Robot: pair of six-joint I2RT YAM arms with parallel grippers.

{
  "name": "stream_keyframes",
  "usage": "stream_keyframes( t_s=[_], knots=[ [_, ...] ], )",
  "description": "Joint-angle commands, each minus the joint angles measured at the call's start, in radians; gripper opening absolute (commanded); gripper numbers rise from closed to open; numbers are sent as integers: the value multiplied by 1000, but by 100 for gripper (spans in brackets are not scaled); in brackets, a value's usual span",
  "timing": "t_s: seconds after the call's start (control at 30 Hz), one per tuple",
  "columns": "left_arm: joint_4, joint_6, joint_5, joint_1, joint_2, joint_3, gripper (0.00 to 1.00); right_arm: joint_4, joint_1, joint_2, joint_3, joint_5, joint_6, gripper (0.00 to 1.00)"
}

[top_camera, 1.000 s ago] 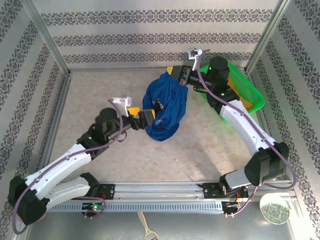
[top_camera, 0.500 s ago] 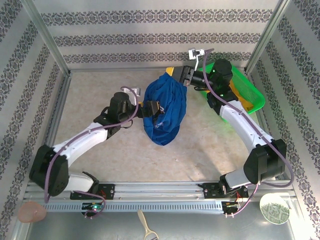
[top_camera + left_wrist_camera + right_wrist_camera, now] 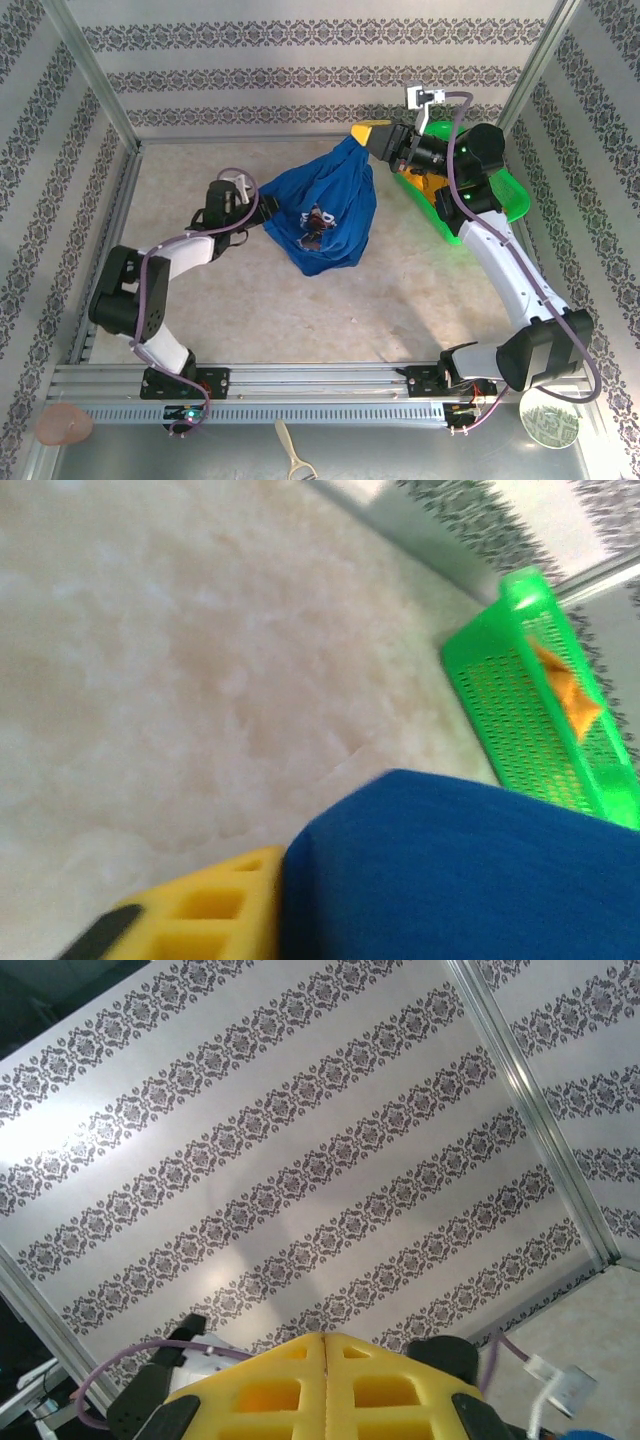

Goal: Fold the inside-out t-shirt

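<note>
Item: inside-out t-shirt [image 3: 325, 215], royal blue, slung over the table [image 3: 420, 290] between the right gripper [image 3: 366, 135], clamped on its far peak, and the left gripper [image 3: 257, 198], pinching its left edge; step judged as spreading; next, draw it taut and lay it flat.

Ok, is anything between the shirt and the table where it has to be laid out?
Nothing visible. The t-shirt hangs between the left gripper and right gripper over bare table; the green basket sits off to the right.
</note>
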Motion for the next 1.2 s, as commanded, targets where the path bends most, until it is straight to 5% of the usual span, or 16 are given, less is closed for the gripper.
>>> stream_keyframes(
  t_s=[0.0, 0.07, 0.2, 0.4, 0.73, 1.17],
  knots=[
    [110, -43, 103, 38, -134, -15, 41, 160, -11, 21, -53, -3, 62, 0],
    [59, -28, 124, 47, -216, -8, 71, 206, -11, 38, -79, -10, 85, 0],
    [-15, -19, 168, 46, -342, 7, 86, 226, -13, 62, -110, -28, 81, 0],
    [73, -123, 219, -10, -381, 9, 87, 292, -11, 100, -129, -36, 125, 0],
    [184, -218, 99, -256, -225, 94, 88, 306, 6, 107, -158, -20, 130, 0],
    [318, -388, -20, -317, -151, 69, 88, 304, 33, 131, -158, -12, 121, 0]
  ],
)
